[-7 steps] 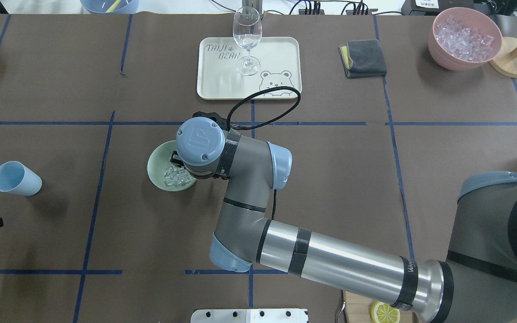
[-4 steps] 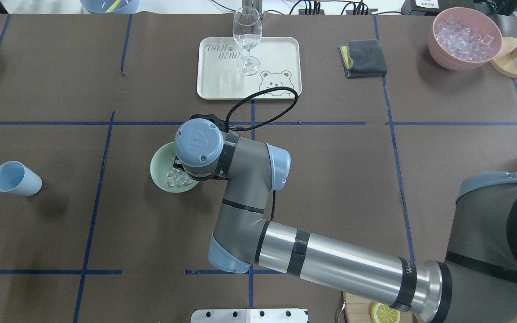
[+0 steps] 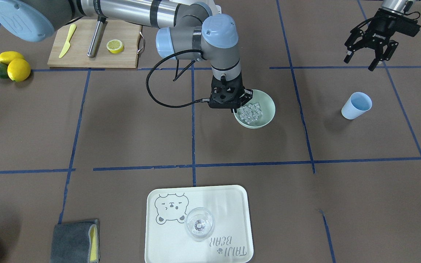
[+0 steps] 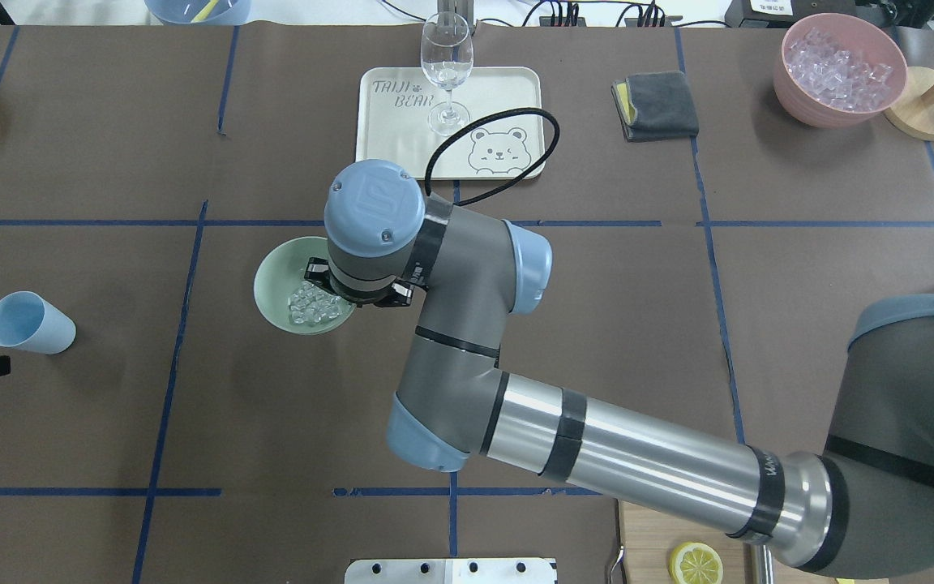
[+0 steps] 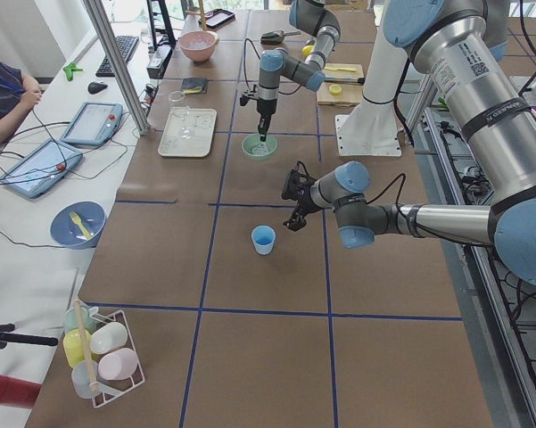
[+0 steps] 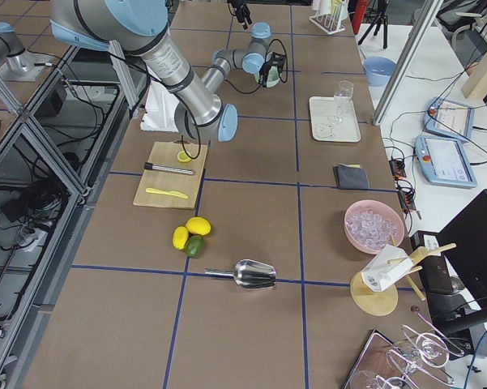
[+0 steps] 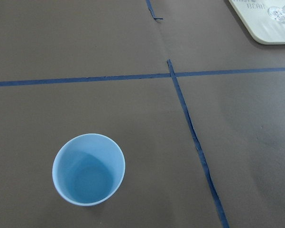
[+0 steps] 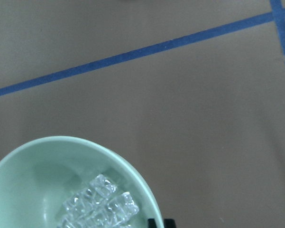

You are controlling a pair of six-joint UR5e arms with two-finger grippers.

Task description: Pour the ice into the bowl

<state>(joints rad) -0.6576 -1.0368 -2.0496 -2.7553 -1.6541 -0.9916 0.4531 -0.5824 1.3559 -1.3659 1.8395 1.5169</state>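
Compared with a second ago, the right arm [image 4: 467, 324] has raised its wrist, and the bowl [image 3: 272, 106] has risen with it. That shared rise suggests the right end effector [image 3: 235, 109] is pinching the bowl's rim on the robot's right side, though its fingers are mostly hidden. The left end effector [image 3: 365, 54] hangs spread, holding nothing.

With such an off-centre grip, the bowl should stay level, travel slowly and be set flat before release.

The ice [image 3: 250, 112], small glassy cubes, lies heaped low in the bowl toward the gripped side. The bowl is near the middle of the tabletop [image 3: 122, 128].
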